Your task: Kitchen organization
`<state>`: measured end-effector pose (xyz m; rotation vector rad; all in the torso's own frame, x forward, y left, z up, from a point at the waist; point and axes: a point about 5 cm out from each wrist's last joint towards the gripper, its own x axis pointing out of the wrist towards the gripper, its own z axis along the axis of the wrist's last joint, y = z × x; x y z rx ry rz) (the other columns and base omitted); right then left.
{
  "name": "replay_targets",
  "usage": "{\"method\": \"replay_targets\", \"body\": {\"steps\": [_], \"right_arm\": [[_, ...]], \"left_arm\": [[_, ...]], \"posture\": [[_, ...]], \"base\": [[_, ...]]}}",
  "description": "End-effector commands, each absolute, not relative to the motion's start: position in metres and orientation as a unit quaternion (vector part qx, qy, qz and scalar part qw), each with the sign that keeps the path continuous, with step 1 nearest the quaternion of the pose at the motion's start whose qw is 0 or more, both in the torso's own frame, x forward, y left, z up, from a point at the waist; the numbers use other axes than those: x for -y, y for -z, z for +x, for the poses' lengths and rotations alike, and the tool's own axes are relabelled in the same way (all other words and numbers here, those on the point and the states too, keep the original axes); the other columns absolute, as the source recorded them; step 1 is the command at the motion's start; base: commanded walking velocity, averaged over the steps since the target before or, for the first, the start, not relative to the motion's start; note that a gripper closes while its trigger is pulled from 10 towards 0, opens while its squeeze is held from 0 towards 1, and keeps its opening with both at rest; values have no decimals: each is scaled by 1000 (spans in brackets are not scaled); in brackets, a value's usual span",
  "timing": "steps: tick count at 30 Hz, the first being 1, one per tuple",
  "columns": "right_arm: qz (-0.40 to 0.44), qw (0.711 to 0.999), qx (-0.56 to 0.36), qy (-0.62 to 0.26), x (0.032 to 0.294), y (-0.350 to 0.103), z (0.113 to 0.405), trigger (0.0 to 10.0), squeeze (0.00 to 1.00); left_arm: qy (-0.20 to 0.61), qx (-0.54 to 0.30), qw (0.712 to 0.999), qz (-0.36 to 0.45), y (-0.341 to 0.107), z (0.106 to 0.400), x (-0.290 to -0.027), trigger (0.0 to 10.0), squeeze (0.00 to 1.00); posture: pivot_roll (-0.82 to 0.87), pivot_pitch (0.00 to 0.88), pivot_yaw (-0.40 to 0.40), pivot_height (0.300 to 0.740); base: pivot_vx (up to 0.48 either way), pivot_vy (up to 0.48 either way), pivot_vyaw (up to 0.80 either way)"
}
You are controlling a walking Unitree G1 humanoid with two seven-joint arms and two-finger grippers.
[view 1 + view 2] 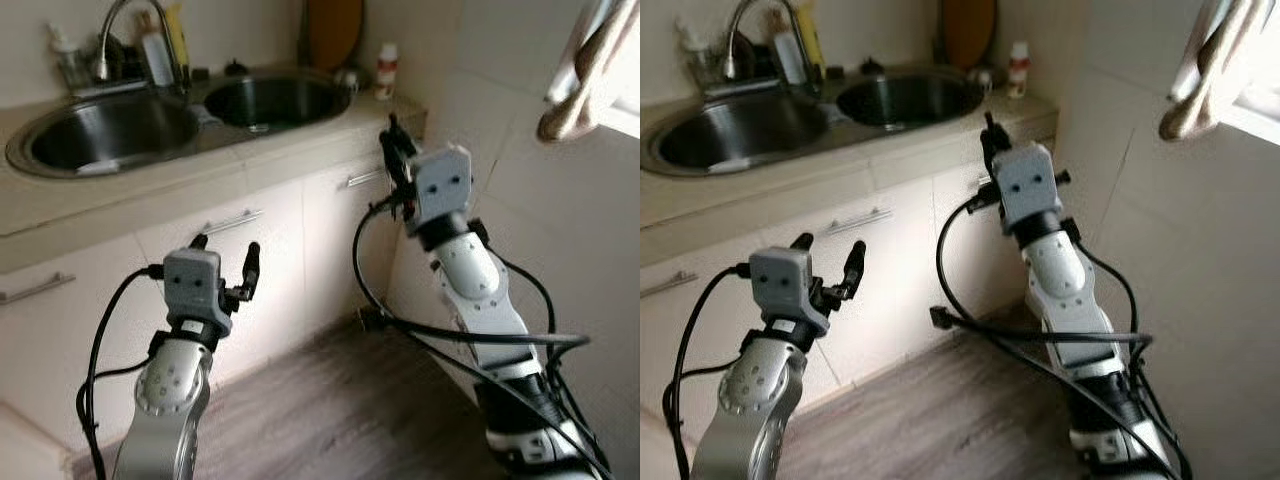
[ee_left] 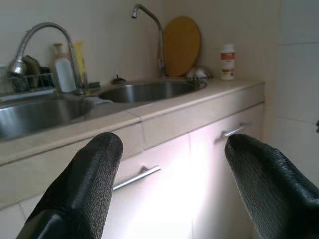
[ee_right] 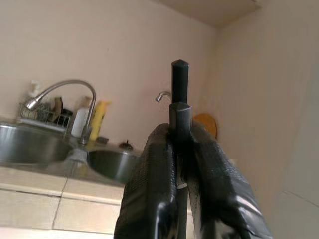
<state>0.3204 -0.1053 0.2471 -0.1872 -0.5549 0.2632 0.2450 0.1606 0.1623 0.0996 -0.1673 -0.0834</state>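
1. My left gripper (image 1: 224, 254) is raised in front of the pale cabinet doors (image 1: 260, 260) with its two black fingers spread wide apart and nothing between them.
2. Just beyond those fingers I see a slim metal bar handle (image 2: 137, 178) on the door, and another handle (image 2: 236, 130) further along.
3. My right gripper (image 1: 395, 150) is up near the corner of the beige counter (image 1: 300, 140), its fingers pressed together on two thin black sticks (image 3: 179, 99) — square-sectioned and dark, poking out past the fingertips.
4. Above and beyond both grippers lies a steel double sink (image 1: 110, 135), round-bowled and shiny, with a curved faucet (image 1: 115, 30).
5. Behind the sink stand a white bottle (image 2: 65, 72), a yellow bottle (image 2: 79, 62) and a round wooden board (image 2: 182, 45) leaning on the wall.
6. A small white bottle (image 1: 386, 68) with a red label sits at the counter's far end.
7. To the right of my right gripper — a beige cloth (image 1: 580, 90) hangs against the tiled wall.
8. Below is grey wood-grain flooring (image 1: 330, 410).
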Motion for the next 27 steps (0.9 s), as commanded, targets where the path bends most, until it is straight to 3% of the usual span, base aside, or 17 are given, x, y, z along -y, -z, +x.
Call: {"method": "replay_targets", "body": {"steps": [1,12,25,26,27], "right_arm": [[-75,949,280,-123,109,-255,321,0,0],[-5,952,281,-124,108,-272,325,0,0],[29,942,303,-141,99,-300,331,0,0],[37,942,303,-141,99,-302,331,1843,0],[43,941,303,-141,100,-303,332,1843,0]], "left_arm": [[47,89,994,50,-165,246,-158,10000,0],[37,113,991,66,-173,246,-159,10000,0],[29,124,989,77,-176,247,-159,10000,0],[29,124,989,77,-176,247,-159,10000,0],[29,124,989,77,-176,247,-158,10000,0]], "posture": [[106,0,-43,740],[111,0,-46,740],[120,0,-53,740],[120,0,-53,740],[120,0,-53,740]], "base": [[326,0,0],[325,0,0],[324,0,800],[292,0,800],[292,0,800]]}}
